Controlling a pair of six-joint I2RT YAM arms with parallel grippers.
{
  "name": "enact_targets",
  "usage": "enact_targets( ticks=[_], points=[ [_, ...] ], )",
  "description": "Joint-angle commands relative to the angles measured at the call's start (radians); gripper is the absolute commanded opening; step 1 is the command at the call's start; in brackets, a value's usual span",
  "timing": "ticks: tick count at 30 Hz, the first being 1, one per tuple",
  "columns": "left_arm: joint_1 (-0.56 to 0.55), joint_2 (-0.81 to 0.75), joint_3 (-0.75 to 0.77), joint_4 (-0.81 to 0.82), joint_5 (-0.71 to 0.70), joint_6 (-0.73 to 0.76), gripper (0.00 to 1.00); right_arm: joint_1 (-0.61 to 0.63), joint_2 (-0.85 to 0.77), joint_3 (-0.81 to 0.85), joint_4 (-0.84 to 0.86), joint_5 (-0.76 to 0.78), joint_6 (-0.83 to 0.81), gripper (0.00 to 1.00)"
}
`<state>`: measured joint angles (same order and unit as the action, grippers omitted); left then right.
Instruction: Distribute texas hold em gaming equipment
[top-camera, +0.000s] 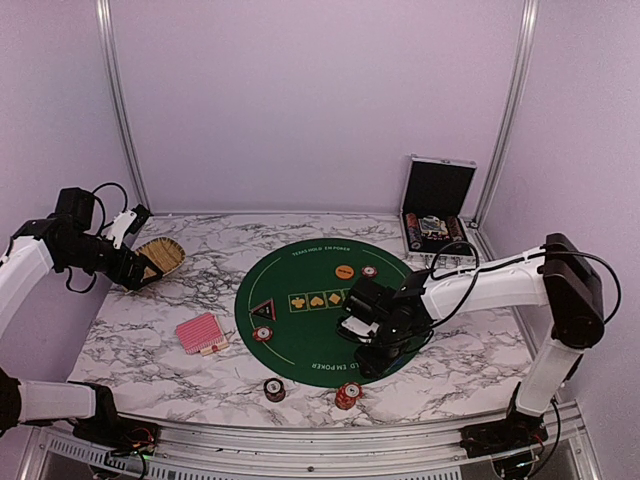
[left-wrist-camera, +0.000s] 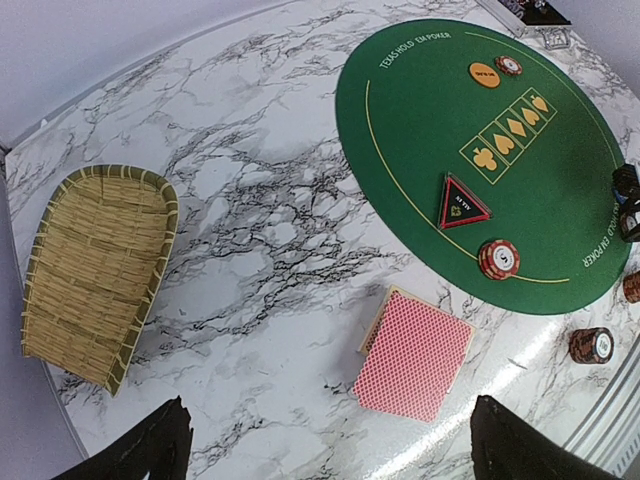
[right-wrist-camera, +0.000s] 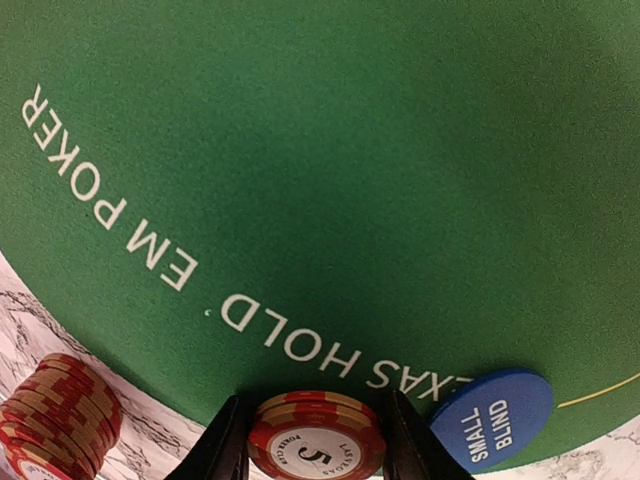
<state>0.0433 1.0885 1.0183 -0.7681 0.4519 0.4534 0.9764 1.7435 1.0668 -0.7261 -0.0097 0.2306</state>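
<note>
Chips (right-wrist-camera: 316, 455) pinched in the right gripper (right-wrist-camera: 317, 442) at the near edge of the mat (right-wrist-camera: 350, 150).
Its fingers (right-wrist-camera: 228, 450) grip the small stack, with the blue disc (right-wrist-camera: 492, 418) just beside it. The left gripper (left-wrist-camera: 335, 445) gapes wide above the marble (left-wrist-camera: 270, 200) at far left, near the basket (left-wrist-camera: 95, 270); cards (left-wrist-camera: 413, 355) lie left of the mat.

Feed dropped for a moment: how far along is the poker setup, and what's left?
Done: orange disc, a chip, black triangular marker and a chip stack sit on the green mat. In hand: the right tool grips a short stack at the mat's near edge, beside the blue disc. Remaining, likely: the card deck and two chip piles lie on the marble; the left tool hangs open by the basket.
</note>
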Motion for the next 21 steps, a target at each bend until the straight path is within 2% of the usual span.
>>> enact_targets(
  ticks=[1, 7, 17, 21],
  points=[
    [0.006, -0.009, 0.032, -0.025, -0.002, 0.007, 0.99, -0.021, 0.013, -0.016, 0.060, -0.019, -0.010, 0.19],
    [0.006, -0.008, 0.031, -0.025, -0.002, 0.010, 0.99, -0.056, -0.001, -0.052, 0.073, -0.014, -0.007, 0.28],
    [0.006, -0.005, 0.035, -0.026, 0.002, 0.008, 0.99, -0.058, 0.004, -0.053, 0.071, -0.001, -0.010, 0.33],
    [0.006, -0.008, 0.035, -0.025, -0.002, 0.010, 0.99, -0.058, 0.008, -0.052, 0.061, 0.030, -0.014, 0.40]
  ],
)
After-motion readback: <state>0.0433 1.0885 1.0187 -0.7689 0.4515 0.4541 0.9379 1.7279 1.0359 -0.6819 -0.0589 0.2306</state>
